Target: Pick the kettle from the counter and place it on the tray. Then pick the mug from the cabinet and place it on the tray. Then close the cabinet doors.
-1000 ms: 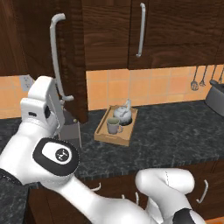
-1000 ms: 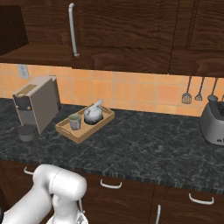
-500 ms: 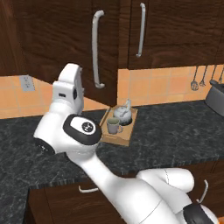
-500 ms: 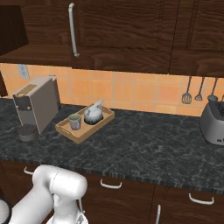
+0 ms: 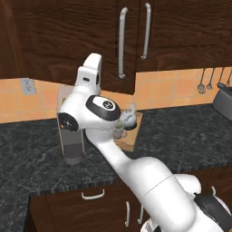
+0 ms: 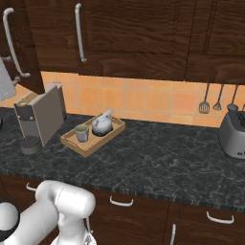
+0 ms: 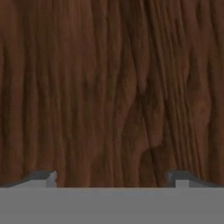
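Fingers (image 7: 112, 179): both dark tips set wide apart, released, nothing between them, facing dark brown wood grain close up. Arm rises from the base, elbow bent over the tabletop (image 5: 181, 131), hand (image 5: 90, 74) raised in front of the cabinet doors (image 5: 90, 41). Doors: dark wood, long vertical silver bar handles (image 5: 121, 43); left door (image 6: 14, 43) stands angled out. Tray (image 6: 91, 139), light tan, sits toward the tabletop's back edge, left of centre. Kettle (image 6: 102, 124), shiny silver-grey, stands in the tray; mug (image 6: 82, 133), grey-beige, stands in the tray just beside it.
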You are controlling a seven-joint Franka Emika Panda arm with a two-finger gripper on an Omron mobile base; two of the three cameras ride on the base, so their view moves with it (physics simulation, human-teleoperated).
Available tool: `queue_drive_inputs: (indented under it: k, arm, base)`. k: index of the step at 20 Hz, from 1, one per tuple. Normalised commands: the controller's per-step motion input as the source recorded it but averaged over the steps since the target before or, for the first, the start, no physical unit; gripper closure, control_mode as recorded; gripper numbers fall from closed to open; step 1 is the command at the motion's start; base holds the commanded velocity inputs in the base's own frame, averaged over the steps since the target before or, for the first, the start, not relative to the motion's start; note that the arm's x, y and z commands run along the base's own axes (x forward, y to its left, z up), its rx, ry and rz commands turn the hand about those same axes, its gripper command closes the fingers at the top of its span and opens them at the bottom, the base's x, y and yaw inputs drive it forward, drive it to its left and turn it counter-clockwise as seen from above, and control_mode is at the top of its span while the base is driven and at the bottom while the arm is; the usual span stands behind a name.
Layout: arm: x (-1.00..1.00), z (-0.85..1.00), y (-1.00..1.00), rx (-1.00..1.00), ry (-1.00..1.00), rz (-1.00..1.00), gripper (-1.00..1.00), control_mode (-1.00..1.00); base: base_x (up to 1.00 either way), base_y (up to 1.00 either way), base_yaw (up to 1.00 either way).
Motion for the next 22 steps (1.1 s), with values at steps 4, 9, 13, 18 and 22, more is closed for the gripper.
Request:
queue_drive_inputs:
  k: [4,9,13,18,22]
  arm:
    - [0.81,0.0,-0.53,0.09,0.12,0.0,-1.0,-1.0]
    - [0.79,0.0,-0.46,0.04,0.19,0.0,-1.0,-1.0]
    - [0.83,-0.03,-0.41,0.01,0.15,0.04,-1.0,-1.0]
    - [0.68,-0.08,-0.32,0.0,0.02,0.11,-1.0,-1.0]
    - [0.35,-0.07,-0.26,0.0,0.0,0.11,-1.0,-1.0]
  base:
    - [0.0,0.0,0.0]
    - [0.0,0.0,0.0]
    - [0.0,0.0,0.0]
    - [0.0,0.0,0.0]
    - [0.0,0.0,0.0]
